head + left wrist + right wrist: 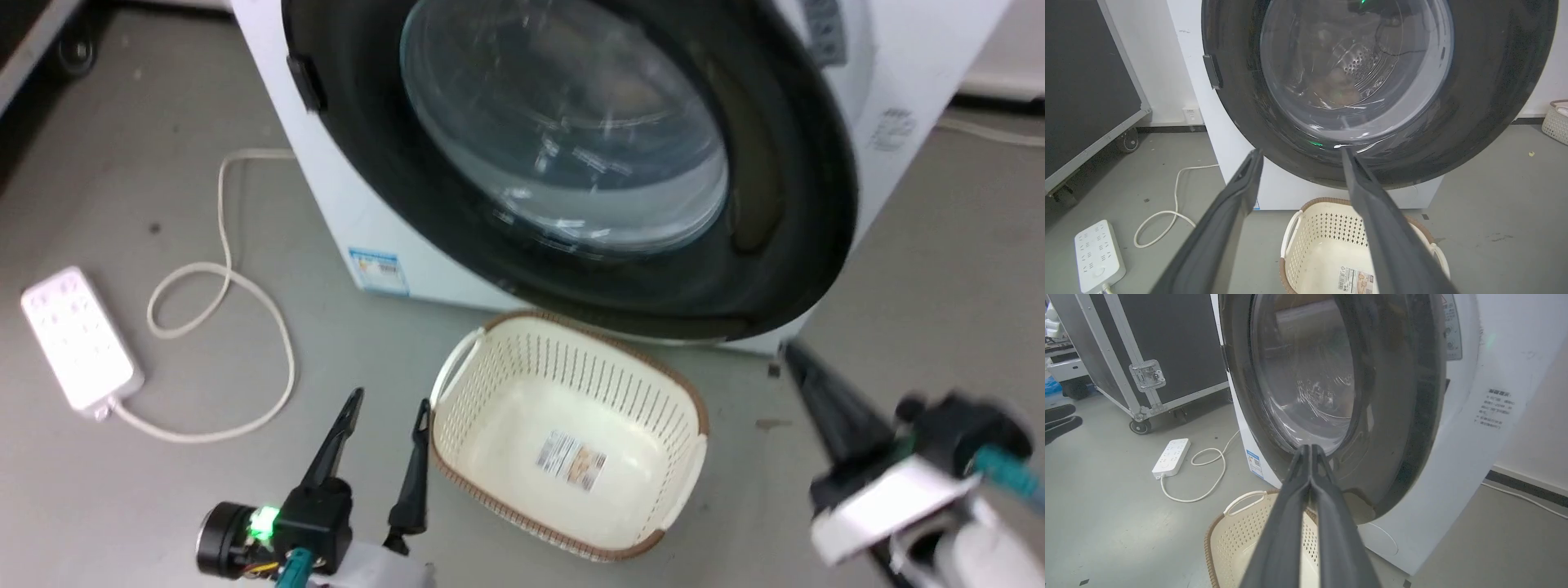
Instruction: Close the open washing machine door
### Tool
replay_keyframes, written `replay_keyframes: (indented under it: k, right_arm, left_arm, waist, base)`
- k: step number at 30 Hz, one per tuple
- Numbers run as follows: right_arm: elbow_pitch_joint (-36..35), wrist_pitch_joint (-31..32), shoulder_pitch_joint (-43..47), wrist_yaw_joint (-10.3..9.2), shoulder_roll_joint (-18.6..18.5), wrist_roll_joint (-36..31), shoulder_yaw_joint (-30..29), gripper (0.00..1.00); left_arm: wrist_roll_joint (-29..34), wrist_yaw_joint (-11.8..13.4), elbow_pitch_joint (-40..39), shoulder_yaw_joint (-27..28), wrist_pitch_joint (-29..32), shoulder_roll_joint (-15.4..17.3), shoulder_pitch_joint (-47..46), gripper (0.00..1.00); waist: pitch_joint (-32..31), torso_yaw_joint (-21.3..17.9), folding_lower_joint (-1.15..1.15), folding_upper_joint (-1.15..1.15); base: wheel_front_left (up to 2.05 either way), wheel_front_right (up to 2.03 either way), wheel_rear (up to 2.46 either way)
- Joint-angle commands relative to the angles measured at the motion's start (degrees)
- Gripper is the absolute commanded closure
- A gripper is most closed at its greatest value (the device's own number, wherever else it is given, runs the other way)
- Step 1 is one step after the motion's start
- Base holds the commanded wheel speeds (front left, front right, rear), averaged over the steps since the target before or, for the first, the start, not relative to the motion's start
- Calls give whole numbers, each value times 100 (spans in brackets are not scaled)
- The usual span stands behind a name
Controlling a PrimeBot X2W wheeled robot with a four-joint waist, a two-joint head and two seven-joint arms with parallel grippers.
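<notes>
Basket (563, 363) sits under washing machine door (571, 155); left jaws apart, right jaws together

We find the cream basket (506, 359) standing on the floor (898, 286) just before the washing machine (347, 216), under the lower rim of the washing machine door (392, 188), so it bars a low, straight path to that rim. Our left claw (389, 400), fingers spread, sits just left of the basket, and ahead of it the way to the door looks open. Farther left a white power strip (77, 336) and its looping cable (273, 327) lie well apart from the basket. Right of the basket, around our right claw (796, 359) with fingers pressed together, we see bare floor. A black wheeled case (1180, 339) stands left of the machine, with floor between.
</notes>
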Motion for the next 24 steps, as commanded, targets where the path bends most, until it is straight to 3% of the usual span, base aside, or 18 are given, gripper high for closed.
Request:
replay_keyframes:
  k: [1,14,24]
  right_arm:
    - [-50,79,-251,5,-157,122,54,100]
    - [610,762,-2540,5,-1451,1587,424,100]
    - [1820,1035,-3940,5,-1733,2192,237,100]
  left_arm:
    - [38,35,-23,-31,-25,-32,-105,0]
    - [-6,185,-81,-342,-25,-187,-721,0]
    - [-102,295,-112,-507,-25,-212,-963,0]
  waist:
    - [333,151,-1,-1]
    - [1312,538,-1,-1]
    - [1657,712,-1,-1]
  base:
    - [0,0,0]
    - [0,0,0]
    - [0,0,0]
